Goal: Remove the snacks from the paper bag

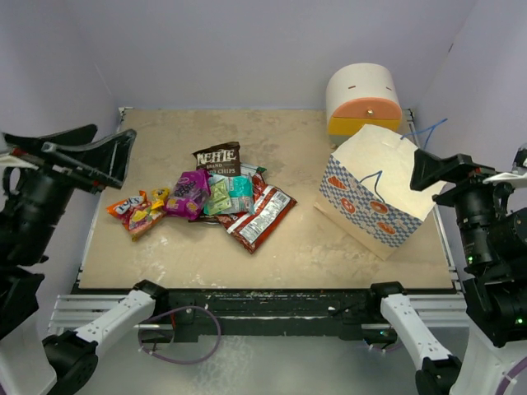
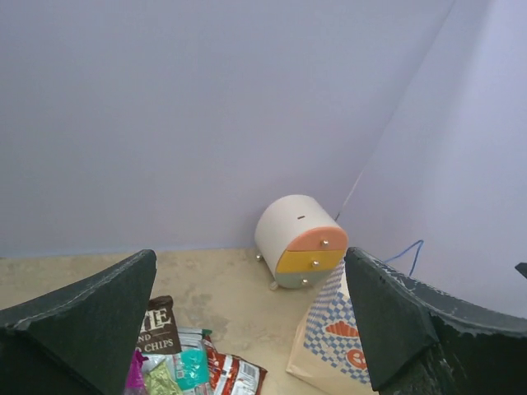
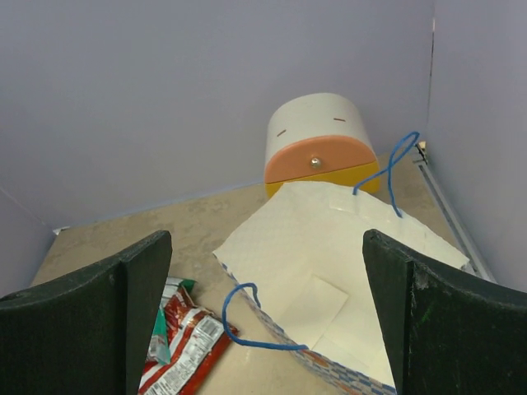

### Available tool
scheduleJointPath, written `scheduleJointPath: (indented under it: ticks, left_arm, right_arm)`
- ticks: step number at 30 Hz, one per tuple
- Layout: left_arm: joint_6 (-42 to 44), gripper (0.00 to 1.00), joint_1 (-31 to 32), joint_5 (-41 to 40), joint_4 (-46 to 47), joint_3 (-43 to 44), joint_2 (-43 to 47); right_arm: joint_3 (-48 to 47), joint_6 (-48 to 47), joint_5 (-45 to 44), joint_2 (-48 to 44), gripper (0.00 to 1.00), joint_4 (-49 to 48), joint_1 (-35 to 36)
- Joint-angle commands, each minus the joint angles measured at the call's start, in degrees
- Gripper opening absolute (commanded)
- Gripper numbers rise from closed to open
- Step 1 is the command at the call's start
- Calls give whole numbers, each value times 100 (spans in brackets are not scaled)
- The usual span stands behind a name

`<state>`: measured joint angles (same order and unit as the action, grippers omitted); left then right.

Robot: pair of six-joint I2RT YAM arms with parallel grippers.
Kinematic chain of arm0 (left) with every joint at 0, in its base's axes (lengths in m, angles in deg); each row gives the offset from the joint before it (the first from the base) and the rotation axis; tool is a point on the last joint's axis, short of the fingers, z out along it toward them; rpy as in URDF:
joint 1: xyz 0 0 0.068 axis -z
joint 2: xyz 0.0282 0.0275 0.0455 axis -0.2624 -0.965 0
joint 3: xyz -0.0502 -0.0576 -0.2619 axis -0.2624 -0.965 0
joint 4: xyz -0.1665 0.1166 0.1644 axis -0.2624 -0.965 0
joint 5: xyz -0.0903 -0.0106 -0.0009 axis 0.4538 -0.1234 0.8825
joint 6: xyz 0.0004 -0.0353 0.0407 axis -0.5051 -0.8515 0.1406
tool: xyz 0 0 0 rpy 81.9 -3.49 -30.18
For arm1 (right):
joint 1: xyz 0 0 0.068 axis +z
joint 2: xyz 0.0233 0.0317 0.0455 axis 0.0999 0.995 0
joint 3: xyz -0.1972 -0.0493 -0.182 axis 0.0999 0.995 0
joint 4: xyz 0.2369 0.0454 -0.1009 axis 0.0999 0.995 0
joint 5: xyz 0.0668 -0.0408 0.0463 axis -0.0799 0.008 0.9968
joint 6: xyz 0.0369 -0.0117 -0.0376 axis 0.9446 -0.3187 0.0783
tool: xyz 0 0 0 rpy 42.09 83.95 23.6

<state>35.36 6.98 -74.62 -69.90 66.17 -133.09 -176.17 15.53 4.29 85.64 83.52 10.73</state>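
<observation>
The snacks lie in a loose pile on the table left of centre: a dark Kettle bag [image 1: 218, 158], a magenta packet [image 1: 191, 193], orange and yellow ones [image 1: 136, 210], a teal one [image 1: 240, 193] and a red-and-white one [image 1: 262, 218]. The paper bag [image 1: 375, 193] stands open at the right; in the right wrist view its inside [image 3: 329, 263] shows only bare cream paper. My left gripper [image 1: 115, 144] is open and empty, raised over the table's left edge. My right gripper [image 1: 428, 169] is open and empty, above the bag's right side.
A cream domed mini cabinet [image 1: 363, 99] with orange and yellow drawers stands in the back right corner, just behind the bag. Pale walls close the table at the back and both sides. A purple cable [image 1: 185, 337] loops below the front rail.
</observation>
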Motion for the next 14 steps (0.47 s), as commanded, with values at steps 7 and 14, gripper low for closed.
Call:
scheduleJointPath:
  ticks: [7,14]
  left_arm:
    - [286,99,-5,-185,-368,145,-181]
    - [136,99,-5,-158,-395,-52,-97]
  right_arm:
    - [-120,-42,-1232,-34,100,451,19]
    - [-215,-285,-1051,-8,100,591,19]
